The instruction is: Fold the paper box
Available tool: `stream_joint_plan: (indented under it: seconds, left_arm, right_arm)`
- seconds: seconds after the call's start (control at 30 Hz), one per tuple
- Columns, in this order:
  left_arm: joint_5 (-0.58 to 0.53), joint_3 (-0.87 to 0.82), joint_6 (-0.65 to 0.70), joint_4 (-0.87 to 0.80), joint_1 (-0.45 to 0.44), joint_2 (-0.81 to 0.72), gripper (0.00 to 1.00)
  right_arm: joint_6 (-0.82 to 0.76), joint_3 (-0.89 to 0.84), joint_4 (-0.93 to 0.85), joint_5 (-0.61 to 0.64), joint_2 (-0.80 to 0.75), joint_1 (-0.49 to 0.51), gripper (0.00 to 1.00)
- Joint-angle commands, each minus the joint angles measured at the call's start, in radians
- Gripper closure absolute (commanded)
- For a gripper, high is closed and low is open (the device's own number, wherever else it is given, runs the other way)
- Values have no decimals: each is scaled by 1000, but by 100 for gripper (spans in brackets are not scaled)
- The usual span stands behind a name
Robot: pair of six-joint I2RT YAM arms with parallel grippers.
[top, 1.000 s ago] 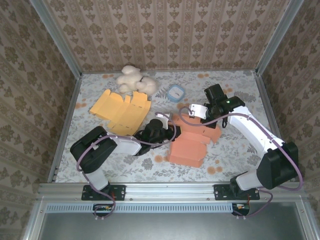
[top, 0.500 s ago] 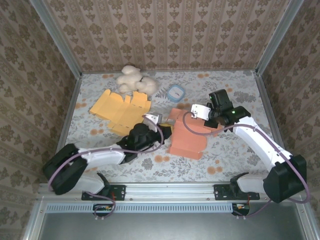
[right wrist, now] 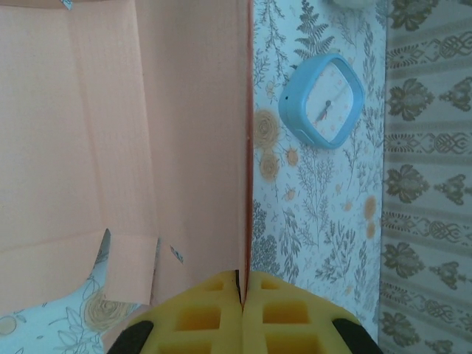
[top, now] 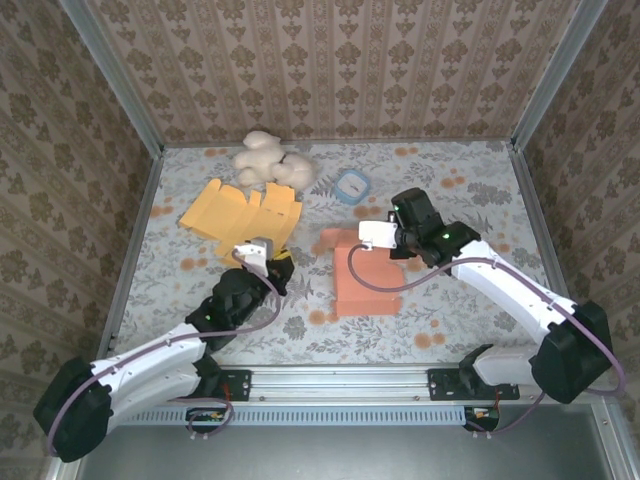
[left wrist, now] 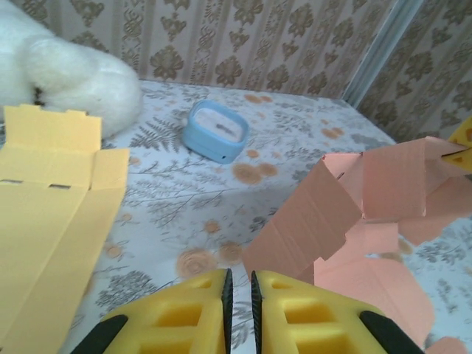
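Right now my right gripper (right wrist: 242,284) is pinched tight on a thin upright wall of the paper box (top: 365,282)
Salmon and half-opened, the box sits near the middle of the table (top: 470,310), its gripped edge on the far side, toward a blue clock (top: 352,186). My left gripper (left wrist: 238,286) hovers left of the box, jaws nearly touching with nothing between them, just beside a flat yellow cardboard sheet (top: 243,215); a white plush toy (top: 268,160) rests by the far edge

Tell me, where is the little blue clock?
In the top view the blue clock sits toward the back, right of the white plush toy and just behind the pink paper box.
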Motion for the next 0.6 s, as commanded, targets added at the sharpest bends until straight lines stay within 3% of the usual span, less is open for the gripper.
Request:
stream_joint_plan:
  seconds: [0.0,0.37,0.57]
  left_arm:
    - [-25,-36,57,15,24,-16,82]
    - [-18,-112,66,119,100,28,81]
    - [2,-119,84,161,110,75,81]
  right_arm:
    - [-22,-4,72,80,38,39,100]
    - [-153,-129,384,202,75,105,100]
    - [-193,-166,487,207,83,106,100]
